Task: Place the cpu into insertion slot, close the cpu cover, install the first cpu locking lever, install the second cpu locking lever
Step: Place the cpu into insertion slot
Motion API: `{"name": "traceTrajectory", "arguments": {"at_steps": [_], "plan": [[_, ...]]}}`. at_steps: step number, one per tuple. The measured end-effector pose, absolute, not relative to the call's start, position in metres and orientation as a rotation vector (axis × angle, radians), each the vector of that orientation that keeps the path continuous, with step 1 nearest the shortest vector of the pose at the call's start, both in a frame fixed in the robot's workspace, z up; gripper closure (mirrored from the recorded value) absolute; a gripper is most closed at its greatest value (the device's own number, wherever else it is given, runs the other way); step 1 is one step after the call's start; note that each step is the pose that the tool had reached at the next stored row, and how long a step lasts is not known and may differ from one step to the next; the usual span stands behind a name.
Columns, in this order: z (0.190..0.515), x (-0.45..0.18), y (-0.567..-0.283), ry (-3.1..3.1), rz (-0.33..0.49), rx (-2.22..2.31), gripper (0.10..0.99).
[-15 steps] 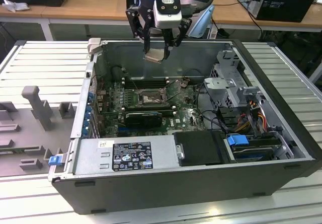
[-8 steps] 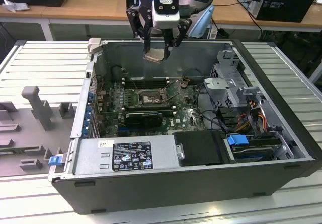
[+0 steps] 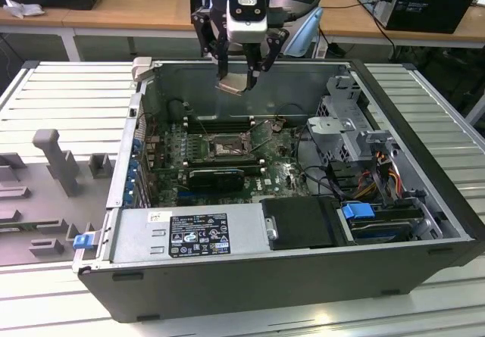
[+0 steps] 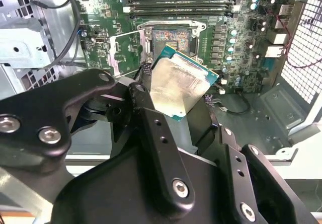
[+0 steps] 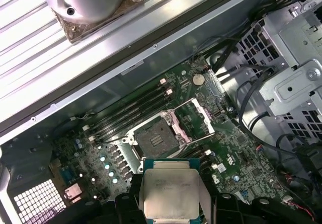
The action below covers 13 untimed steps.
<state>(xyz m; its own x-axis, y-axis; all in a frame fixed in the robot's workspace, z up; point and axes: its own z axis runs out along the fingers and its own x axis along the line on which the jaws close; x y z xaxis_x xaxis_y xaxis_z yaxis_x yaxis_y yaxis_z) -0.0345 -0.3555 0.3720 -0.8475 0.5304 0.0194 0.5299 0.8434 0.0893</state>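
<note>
The gripper (image 3: 239,76) was clenched on the cpu (image 4: 180,85), pinching the silver-topped chip by opposite edges and holding it tilted in the air above the open computer case (image 3: 265,284). Below the gripper, on the green motherboard (image 5: 236,153), lay the insertion slot (image 5: 155,136), dark and bare. The cpu cover (image 5: 205,117) was swung open just beside it, and the long black memory slots (image 5: 132,109) ran along its other side.
</note>
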Motion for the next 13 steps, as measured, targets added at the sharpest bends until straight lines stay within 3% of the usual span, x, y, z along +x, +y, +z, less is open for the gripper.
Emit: {"name": "traceTrajectory", "arguments": {"at_steps": [13], "plan": [[0.372,-0.0345,-0.3555,2.98,0.143,0.954,0.557]]}}
